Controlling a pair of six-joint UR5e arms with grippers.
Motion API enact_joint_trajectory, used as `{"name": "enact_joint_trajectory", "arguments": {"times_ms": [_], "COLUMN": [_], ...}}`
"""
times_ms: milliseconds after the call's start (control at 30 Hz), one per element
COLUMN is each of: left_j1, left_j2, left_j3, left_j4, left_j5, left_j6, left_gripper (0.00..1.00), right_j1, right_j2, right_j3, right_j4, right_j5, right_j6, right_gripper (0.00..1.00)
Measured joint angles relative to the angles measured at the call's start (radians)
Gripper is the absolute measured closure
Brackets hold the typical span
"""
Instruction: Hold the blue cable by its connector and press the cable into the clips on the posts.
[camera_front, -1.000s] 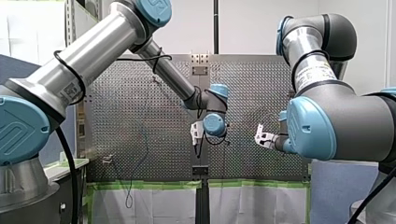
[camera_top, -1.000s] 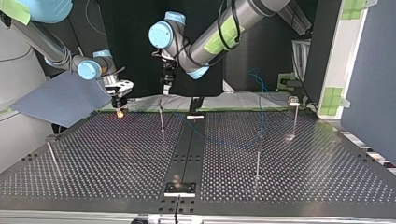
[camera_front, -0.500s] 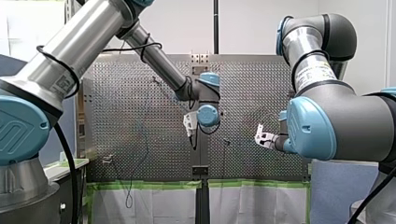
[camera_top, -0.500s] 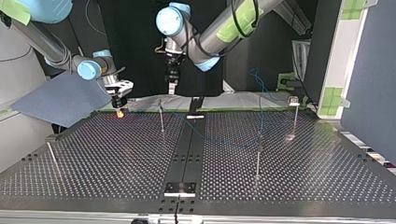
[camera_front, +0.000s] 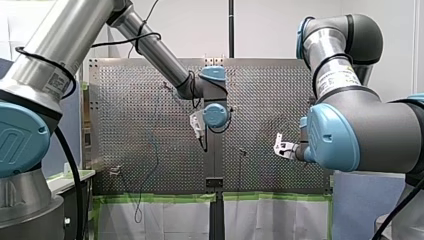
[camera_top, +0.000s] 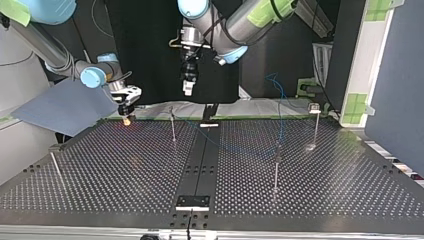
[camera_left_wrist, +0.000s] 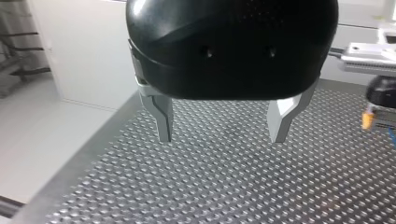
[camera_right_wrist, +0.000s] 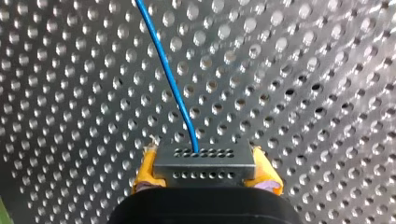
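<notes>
Over perforated table (camera_right_wrist: 303, 70), right pincer (camera_right_wrist: 205, 173) grips blue cable (camera_right_wrist: 168, 74) by connector (camera_right_wrist: 204, 161); left pincer (camera_left_wrist: 222, 135) gapes.

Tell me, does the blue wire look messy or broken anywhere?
Nothing looks broken. The blue cable just sags loosely across the table instead of running tight between the posts. Its connector sits straight in my right pincer, and my left pincer hangs open and empty.

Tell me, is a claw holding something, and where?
My right claw grips the blue cable by its connector; my left claw is open, holding nothing.
</notes>
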Motion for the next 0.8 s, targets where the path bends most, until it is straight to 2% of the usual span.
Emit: {"name": "enact_joint_trajectory", "arguments": {"times_ms": [200, 267, 333, 567, 800], "left_j1": [-0.004, -0.005, -0.006, -0.008, -0.003], "left_j2": [0.057, 0.076, 0.091, 0.149, 0.216], "left_j3": [-0.057, -0.077, -0.091, -0.149, -0.216], "left_j4": [0.039, 0.042, 0.044, 0.057, 0.099], "left_j5": [-0.011, -0.014, -0.015, -0.014, -0.011], "left_j6": [-0.004, -0.005, -0.006, -0.008, -0.017], "left_gripper": [0.00, 0.00, 0.00, 0.00, 0.00], "right_j1": [-0.011, -0.015, -0.021, -0.041, -0.047], "right_j2": [-0.034, -0.048, -0.066, -0.137, -0.203], "right_j3": [0.001, 0.003, 0.010, 0.027, 0.028], "right_j4": [0.042, 0.057, 0.075, 0.138, 0.166], "right_j5": [0.045, 0.055, 0.060, 0.058, 0.058], "right_j6": [-0.041, -0.047, -0.045, -0.022, -0.029], "right_gripper": [1.00, 1.00, 1.00, 1.00, 1.00]}}
